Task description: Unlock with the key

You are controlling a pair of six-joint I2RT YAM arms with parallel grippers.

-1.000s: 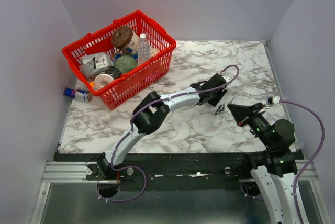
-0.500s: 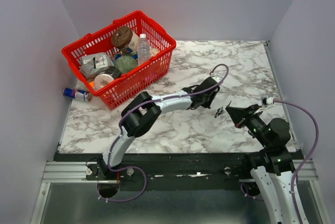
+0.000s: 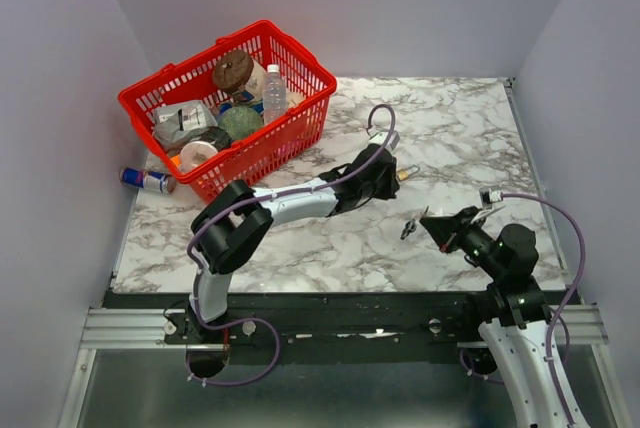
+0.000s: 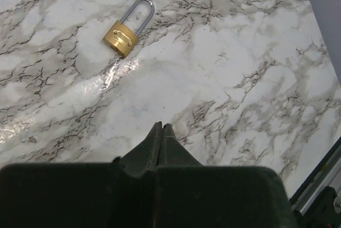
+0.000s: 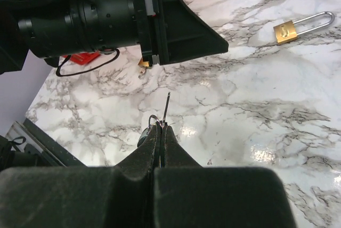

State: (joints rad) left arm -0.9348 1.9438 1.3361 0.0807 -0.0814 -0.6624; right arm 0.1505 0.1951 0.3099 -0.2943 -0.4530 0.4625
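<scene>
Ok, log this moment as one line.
left end effector: shut, empty | right end effector: shut on the key, blade out | padlock: flat on table, shackle closed, untouched

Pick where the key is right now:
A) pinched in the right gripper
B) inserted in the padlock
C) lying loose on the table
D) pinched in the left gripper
A: the right wrist view shows the right gripper shut on the key, blade sticking out past the tips, while the padlock lies apart on the table and the left gripper is shut on nothing.
</scene>
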